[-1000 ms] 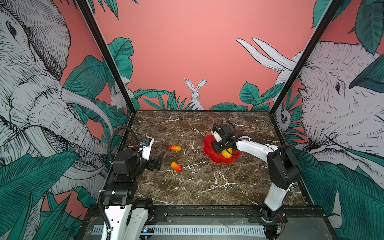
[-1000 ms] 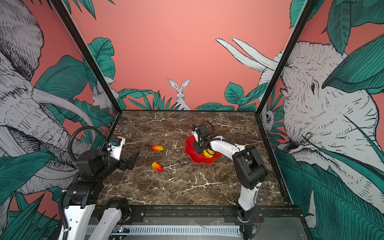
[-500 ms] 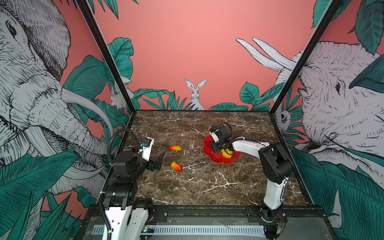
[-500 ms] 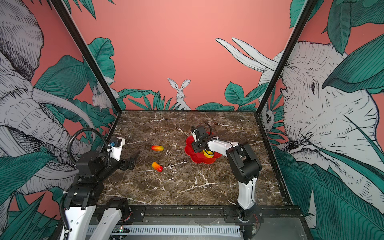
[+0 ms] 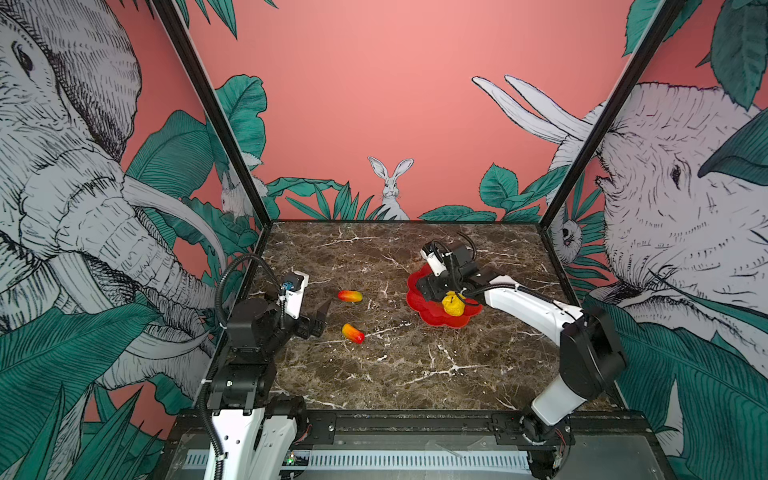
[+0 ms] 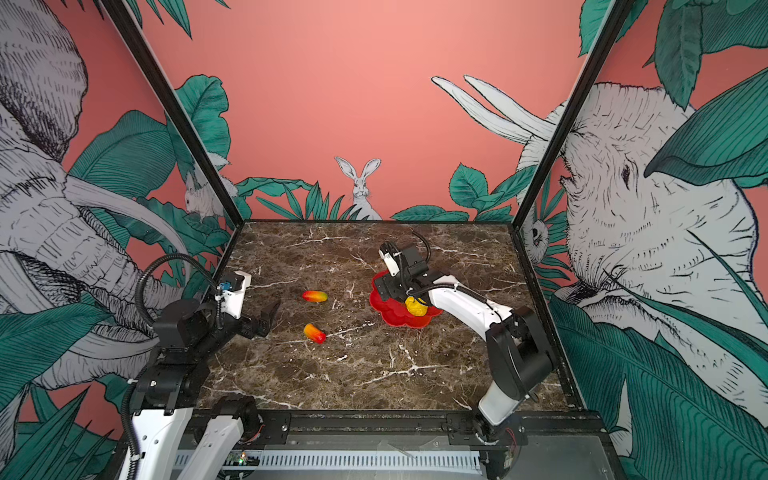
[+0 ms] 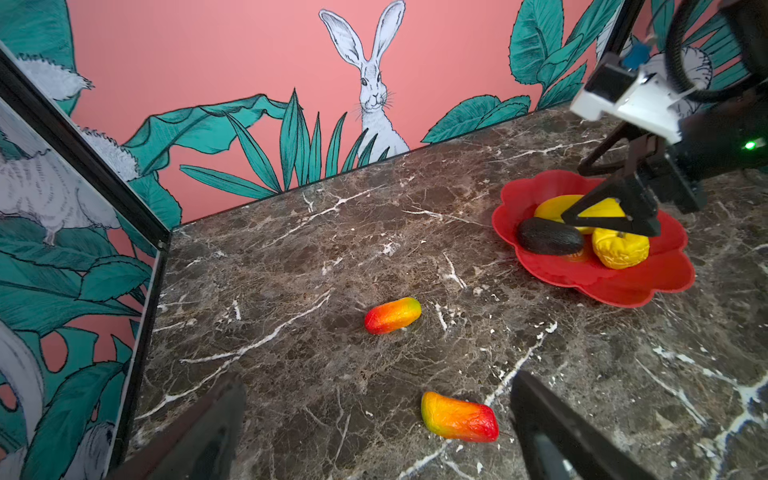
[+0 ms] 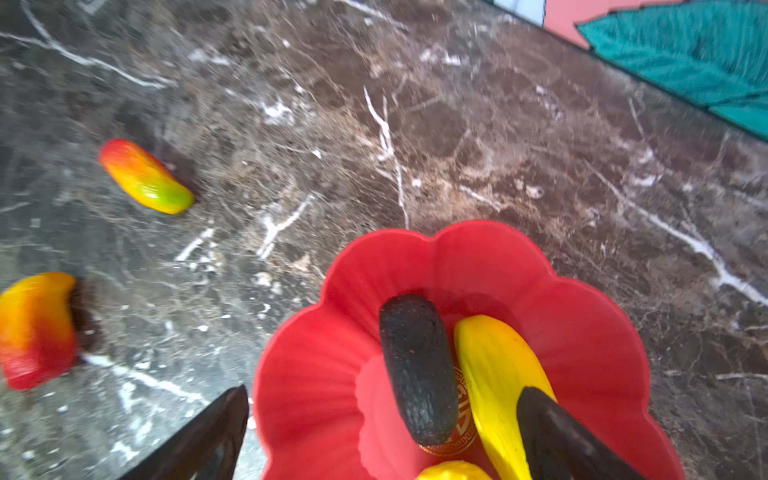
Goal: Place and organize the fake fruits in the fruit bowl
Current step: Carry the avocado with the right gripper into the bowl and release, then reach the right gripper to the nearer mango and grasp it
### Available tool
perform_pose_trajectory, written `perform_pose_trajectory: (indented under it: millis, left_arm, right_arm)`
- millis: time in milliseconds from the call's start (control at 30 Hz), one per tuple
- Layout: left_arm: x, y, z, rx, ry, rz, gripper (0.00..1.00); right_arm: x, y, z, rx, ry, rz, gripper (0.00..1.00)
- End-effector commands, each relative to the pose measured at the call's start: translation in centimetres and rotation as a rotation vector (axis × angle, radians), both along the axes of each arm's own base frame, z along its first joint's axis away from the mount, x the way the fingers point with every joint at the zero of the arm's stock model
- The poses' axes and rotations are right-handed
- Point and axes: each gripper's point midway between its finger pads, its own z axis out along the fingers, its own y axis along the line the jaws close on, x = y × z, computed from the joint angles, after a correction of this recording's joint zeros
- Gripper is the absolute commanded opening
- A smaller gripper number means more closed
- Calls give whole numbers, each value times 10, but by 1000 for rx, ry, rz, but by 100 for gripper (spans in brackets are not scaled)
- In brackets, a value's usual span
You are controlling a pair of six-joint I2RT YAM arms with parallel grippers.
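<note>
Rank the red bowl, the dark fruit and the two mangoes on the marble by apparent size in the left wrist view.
1. red flower-shaped bowl, clearly largest.
2. nearer mango, though camera closeness inflates it.
3. dark oval fruit and farther mango: too alike to rank.

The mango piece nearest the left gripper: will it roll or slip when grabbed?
The mango piece is oblong and lies flat on the marble, so it may roll sideways if nudged. Its glossy wrinkled skin could slip. Small, plastic-looking, likely light.
</note>
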Motion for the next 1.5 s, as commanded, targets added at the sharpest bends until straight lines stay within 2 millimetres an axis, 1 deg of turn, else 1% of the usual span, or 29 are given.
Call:
perform_pose_trajectory:
  millis: [0,133,200,233,300,400,467,533,567,633,733,833,933,1000,1067,1133,1233,1367,1467]
  left_arm:
    - [1,-6,3,-17,-1,-37,100]
    - [-5,-8,6,-32,-36,-47,100]
    - [-5,-9,5,-37,-33,-50,100]
    - [-4,-10,5,-40,-29,-53,100]
    - [-3,-10,3,-42,-13,-53,100]
    - [-2,-10,-1,-50,13,-49,100]
    - [-3,-10,-2,-55,19,-49,100]
    - [-3,-9,-3,-54,25,-40,100]
    - [-4,-7,-4,-50,28,-29,100]
    - [-3,-3,-5,-37,25,-5,100]
    - [-4,3,-6,-18,31,23,100]
    - [-5,10,-6,5,31,60,100]
    - [-6,14,-4,17,20,81,100]
    - [-7,15,-4,20,18,85,100]
    - [-7,15,-3,15,14,87,100]
    - [-7,15,-2,13,19,86,100]
    - [-6,16,-5,18,39,89,100]
    - [-6,17,-5,18,37,97,100]
    - [-6,15,-5,12,39,86,100]
  right_arm:
    - [-21,2,14,11,2,37,99]
    - [-34,-4,30,4,-23,49,100]
    - [-39,-10,40,-9,-34,50,100]
    - [-43,-17,45,-49,-28,46,100]
    - [-48,-18,56,-48,-27,56,99]
    - [-54,-21,64,-51,6,48,100]
    - [-58,-16,66,-25,29,53,99]
    - [-60,-9,61,-24,50,50,99]
    - [-57,0,69,-1,38,54,99]
    - [-57,16,60,13,52,60,100]
    - [-58,49,42,40,87,82,100]
    - [-60,88,26,59,124,123,99]
    - [-67,127,9,78,180,185,99]
    - [-78,153,-11,91,236,252,100]
    - [-87,170,-34,55,277,289,99]
    - [-95,182,-50,3,290,320,99]
    - [-105,200,-63,-49,298,375,90]
    - [-112,210,-80,-129,316,415,81]
    - [-117,212,-91,-152,338,426,79]
